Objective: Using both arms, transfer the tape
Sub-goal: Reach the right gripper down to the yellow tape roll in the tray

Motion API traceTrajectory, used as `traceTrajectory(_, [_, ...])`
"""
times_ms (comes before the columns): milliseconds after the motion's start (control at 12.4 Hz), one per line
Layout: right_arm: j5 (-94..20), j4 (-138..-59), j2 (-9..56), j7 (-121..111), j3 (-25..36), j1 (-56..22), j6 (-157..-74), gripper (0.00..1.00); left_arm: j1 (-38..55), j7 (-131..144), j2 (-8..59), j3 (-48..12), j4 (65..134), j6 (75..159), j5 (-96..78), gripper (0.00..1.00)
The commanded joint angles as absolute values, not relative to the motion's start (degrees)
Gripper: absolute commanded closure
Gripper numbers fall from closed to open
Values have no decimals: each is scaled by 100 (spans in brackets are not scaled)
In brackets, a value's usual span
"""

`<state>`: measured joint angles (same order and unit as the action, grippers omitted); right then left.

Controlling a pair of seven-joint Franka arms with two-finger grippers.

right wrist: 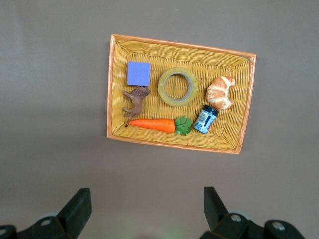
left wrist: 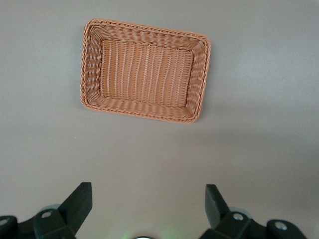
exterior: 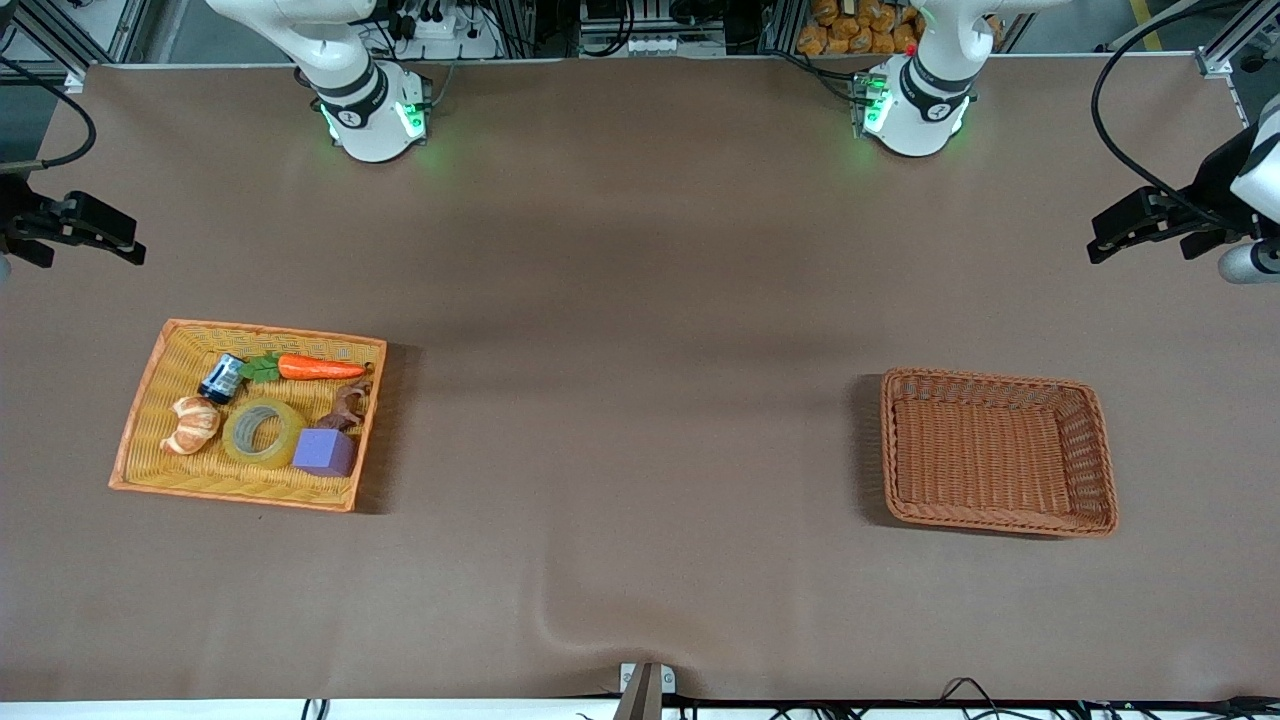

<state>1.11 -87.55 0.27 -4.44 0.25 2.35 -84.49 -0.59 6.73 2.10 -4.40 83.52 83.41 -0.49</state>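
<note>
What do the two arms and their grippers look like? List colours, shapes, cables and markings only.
Both arms are glossy white with rounded links and dark joint bands; green lights glow at each base. The left gripper and the right gripper are black with angular, wedge-shaped fingers. A black cable loops by the left arm. No markings are legible.

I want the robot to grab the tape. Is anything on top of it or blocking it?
Nothing covers the tape; it lies flat in the yellow basket. The purple cube and croissant crowd its sides. The open right claw is high above.
</note>
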Motion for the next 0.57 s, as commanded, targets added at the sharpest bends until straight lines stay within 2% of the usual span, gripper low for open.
traceTrajectory(0, [176,-8692,9,-448,-158,387,-8411,0,-70,606,193,-483,8279,8209,52,0])
traceTrajectory(485, [123,-8666,9,-448,-141,334,-8577,0,-88,580,176,-466,8305,8209,44,0])
